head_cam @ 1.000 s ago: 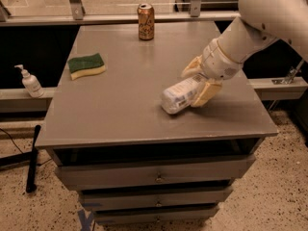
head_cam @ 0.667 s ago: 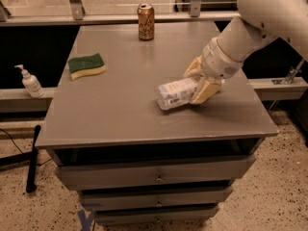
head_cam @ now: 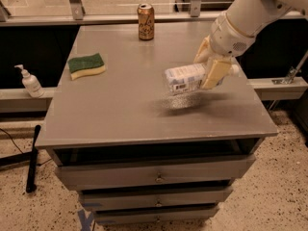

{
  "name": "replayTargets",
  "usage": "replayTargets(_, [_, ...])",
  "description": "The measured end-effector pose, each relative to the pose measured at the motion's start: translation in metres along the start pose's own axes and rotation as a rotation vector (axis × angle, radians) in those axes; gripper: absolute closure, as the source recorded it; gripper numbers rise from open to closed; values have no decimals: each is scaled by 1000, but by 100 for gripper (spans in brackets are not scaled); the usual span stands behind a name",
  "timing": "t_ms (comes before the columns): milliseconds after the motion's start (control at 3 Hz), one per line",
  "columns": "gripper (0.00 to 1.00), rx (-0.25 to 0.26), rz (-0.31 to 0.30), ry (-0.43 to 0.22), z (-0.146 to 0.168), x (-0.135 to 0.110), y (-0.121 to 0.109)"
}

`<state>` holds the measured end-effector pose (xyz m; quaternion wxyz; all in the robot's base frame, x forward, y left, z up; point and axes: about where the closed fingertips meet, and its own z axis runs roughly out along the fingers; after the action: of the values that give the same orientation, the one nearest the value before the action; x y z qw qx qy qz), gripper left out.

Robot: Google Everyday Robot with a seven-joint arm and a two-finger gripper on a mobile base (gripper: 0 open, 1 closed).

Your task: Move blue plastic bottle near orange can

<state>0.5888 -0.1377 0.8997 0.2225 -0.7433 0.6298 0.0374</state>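
The blue plastic bottle lies sideways in my gripper, white label facing the camera, lifted a little above the grey tabletop with its shadow beneath it. The gripper is shut on the bottle at the right side of the table, one yellowish finger in front of the bottle and the other behind it. The white arm comes in from the upper right. The orange can stands upright at the far edge of the table, well apart from the bottle, up and to the left.
A green and yellow sponge lies on the left part of the table. A small white pump-dispenser bottle stands on a ledge left of the table. Drawers sit below the tabletop. A window rail runs behind the table.
The gripper has lifted the bottle off the tabletop and carried it slightly up and away from the front edge. The can and sponge have not moved.
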Motion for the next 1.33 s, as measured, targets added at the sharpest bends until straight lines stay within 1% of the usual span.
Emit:
replayTargets(333, [100,0,0,0,0,0,0])
replayTargets(667, [100,15,7,-8,6,3,-6])
replayTargets(1000, [100,72,27,-14,16,17,-36])
replayTargets(1333, [100,122,15,7,24,39,-82])
